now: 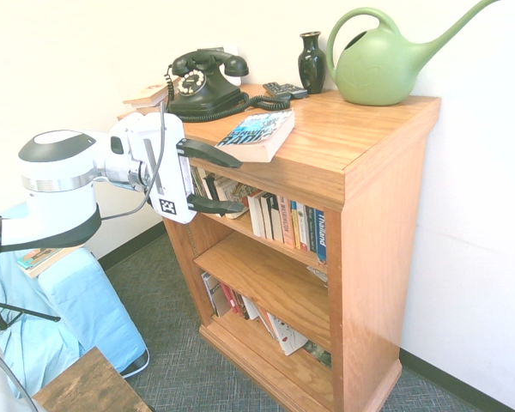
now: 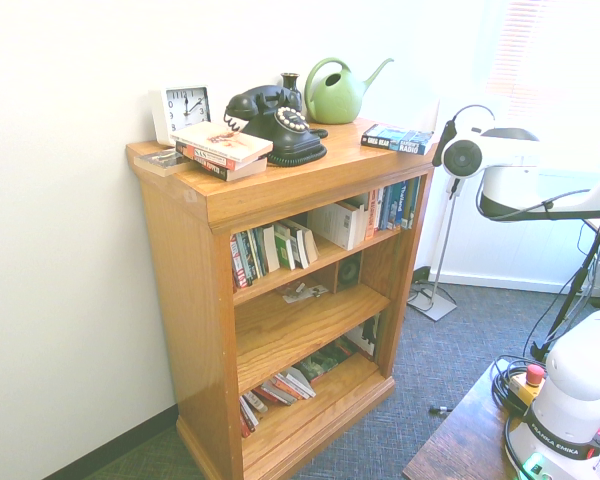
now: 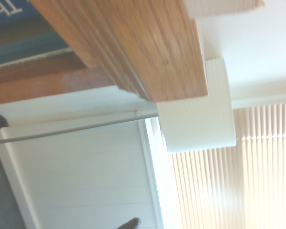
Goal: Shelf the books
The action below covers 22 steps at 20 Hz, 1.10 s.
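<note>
Lying flat on the overhanging top of the shelf (image 1: 360,150), the blue-and-black book (image 1: 257,135) has one corner poking past the front edge, so it counts as unshelved. The gripper (image 1: 216,178) hangs level just in front of that edge, jaws spread wide and empty, one finger about level with the book and the other down at the upper tier; it touches nothing that I can see.

Judging by the tiers, the job is part done at best. The top tier holds a row of upright books (image 1: 285,223), some of them leaning, the middle tier has only a small flat item, and the bottom tier has a few slumped volumes (image 1: 249,311). On the far side of the top, two more books (image 2: 223,150) sit stacked beside the black telephone (image 1: 204,84) — these, too, seem left to do. A clock (image 2: 185,108), a dark vase (image 1: 312,62) and a green watering can (image 1: 384,58) share the top.

Writing is scarce. The blue book's white cover lettering shows in both exterior views, but I cannot read it with confidence. One blue spine on the top tier appears to read "Thailand" — the wrist view shows only a "Th" fragment. The second exterior view shows "FRANKA EMIKA" on the arm's base.
</note>
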{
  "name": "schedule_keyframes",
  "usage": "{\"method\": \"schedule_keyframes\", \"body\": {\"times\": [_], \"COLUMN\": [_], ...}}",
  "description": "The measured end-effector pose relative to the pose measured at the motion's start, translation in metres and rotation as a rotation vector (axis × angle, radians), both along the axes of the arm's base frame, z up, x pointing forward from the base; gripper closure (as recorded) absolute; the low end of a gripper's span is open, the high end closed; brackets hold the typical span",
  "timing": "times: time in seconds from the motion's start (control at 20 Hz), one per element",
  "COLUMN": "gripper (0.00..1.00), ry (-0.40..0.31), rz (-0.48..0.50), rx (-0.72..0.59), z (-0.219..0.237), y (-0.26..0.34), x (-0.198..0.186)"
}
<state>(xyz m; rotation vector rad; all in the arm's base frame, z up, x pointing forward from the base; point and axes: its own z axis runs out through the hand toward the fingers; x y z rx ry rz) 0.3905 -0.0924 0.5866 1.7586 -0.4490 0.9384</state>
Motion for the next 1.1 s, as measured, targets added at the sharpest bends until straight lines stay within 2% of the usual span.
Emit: {"method": "schedule_keyframes", "body": {"times": [0.35, 1.1], "gripper": [0.00, 0.00], "ry": [0.001, 0.005], "rz": [0.075, 0.083], "rx": [-0.101, -0.110], "z": [0.007, 0.005], "y": [0.030, 0.030], "x": [0.036, 0.074]}}
